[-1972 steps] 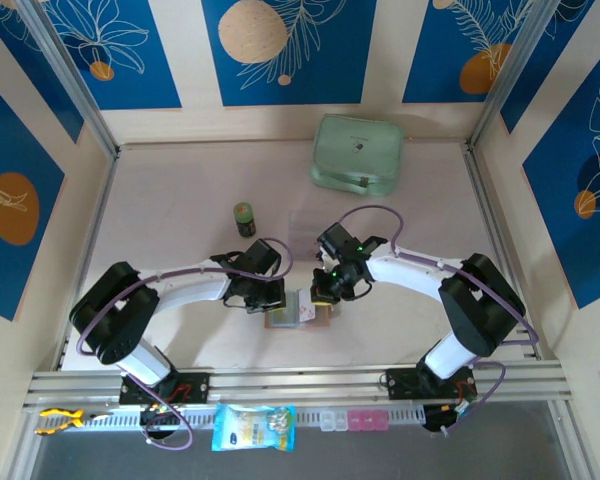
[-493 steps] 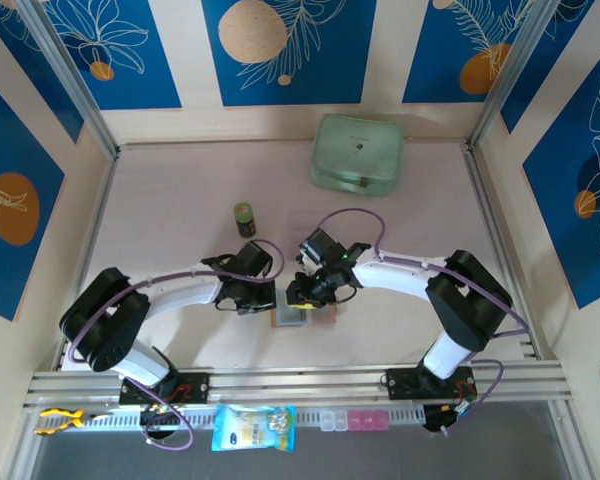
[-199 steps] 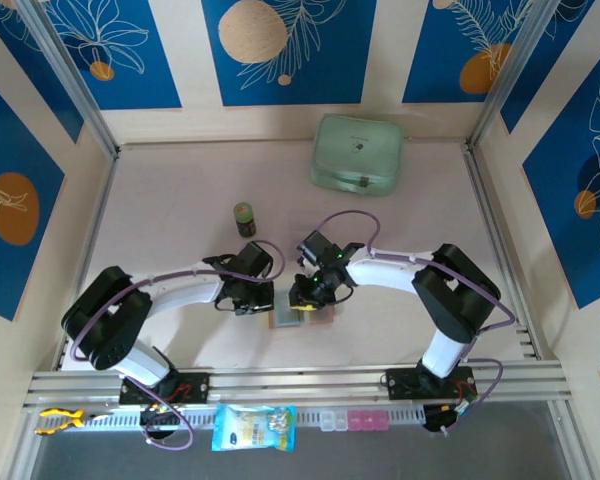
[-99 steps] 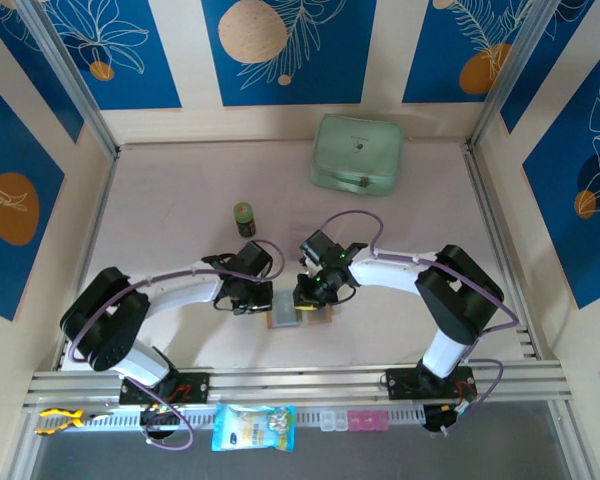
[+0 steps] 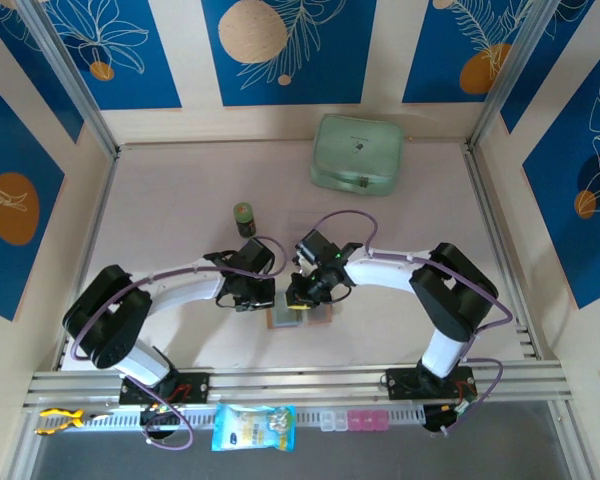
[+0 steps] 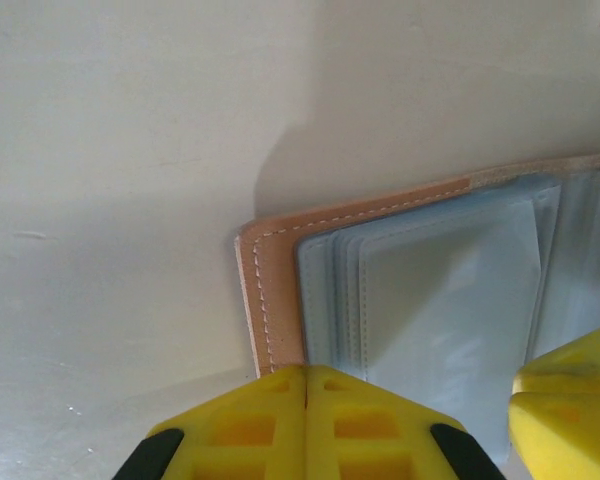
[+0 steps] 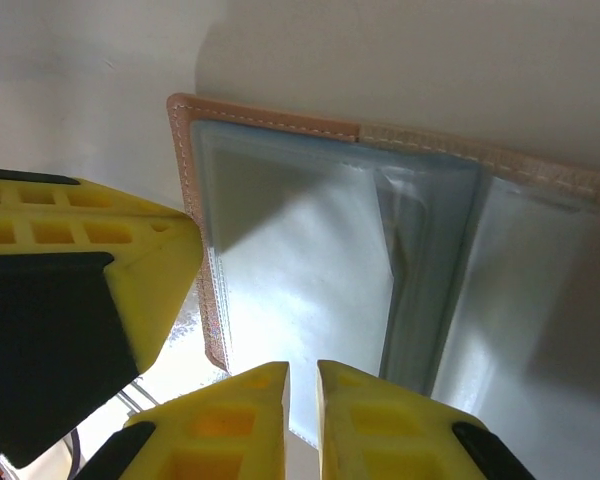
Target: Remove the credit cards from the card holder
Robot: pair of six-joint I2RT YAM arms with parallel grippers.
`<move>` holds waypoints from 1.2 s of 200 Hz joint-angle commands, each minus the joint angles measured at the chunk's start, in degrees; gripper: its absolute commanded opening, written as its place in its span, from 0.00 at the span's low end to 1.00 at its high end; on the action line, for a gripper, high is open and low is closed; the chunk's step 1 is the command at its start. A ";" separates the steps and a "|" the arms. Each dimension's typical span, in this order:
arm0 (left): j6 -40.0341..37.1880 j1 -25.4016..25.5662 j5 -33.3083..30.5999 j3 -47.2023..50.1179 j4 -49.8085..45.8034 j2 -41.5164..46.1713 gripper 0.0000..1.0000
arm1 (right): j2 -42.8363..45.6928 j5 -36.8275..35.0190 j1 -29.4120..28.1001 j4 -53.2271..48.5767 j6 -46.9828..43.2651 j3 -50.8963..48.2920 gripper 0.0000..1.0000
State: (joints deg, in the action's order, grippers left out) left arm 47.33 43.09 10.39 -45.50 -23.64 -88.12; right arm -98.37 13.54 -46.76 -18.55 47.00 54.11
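Arms (image 5: pixel 180 285) fold inward at frame centre over the open tan leather card holder (image 6: pixel 270 300), left gripper (image 6: pixel 305 385) clenched shut, pressing its edge, right gripper (image 7: pixel 302 378) narrowly parted, grasp unclear, on pale table (image 5: pixel 180 200), blue-patterned walls (image 5: pixel 280 60).

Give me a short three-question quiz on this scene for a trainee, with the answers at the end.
1. True or false: the mint-green case lies between the two arms' bases.
2. The left pincer is: A) wide open, B) shut, at the card holder's stitched tan edge, C) gripping the mint-green case.
3. Is the card holder folded shut or lying open?
Key: 1 false, the case lies at the far side of the table. 2 B. 3 Open, its pale pockets facing up.
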 commanded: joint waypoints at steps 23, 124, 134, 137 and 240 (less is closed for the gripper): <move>-1.79 -0.64 -0.81 -0.67 -1.76 -0.65 0.06 | -1.43 -0.11 -0.01 -2.23 -0.44 0.94 0.16; -1.47 -0.77 -1.37 -1.39 -3.60 1.61 0.05 | 1.55 -0.54 1.67 -1.85 -0.53 -2.55 0.16; -1.41 -0.76 -1.26 -1.52 -3.58 1.89 0.06 | 1.56 -0.53 1.74 -1.76 -0.64 -2.69 0.16; -1.35 -0.79 -1.25 -1.52 -3.56 2.03 0.05 | 1.58 -0.52 1.78 -1.69 -0.61 -2.77 0.16; 2.41 -0.78 5.13 0.13 2.66 5.93 0.14 | 2.06 0.52 3.39 -0.79 -1.18 -4.39 0.15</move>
State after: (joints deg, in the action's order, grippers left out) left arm 48.56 42.61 12.86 -45.54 -22.41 -83.13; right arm -97.73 13.15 -44.12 -18.59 46.68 51.11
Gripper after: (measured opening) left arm 0.138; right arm 0.148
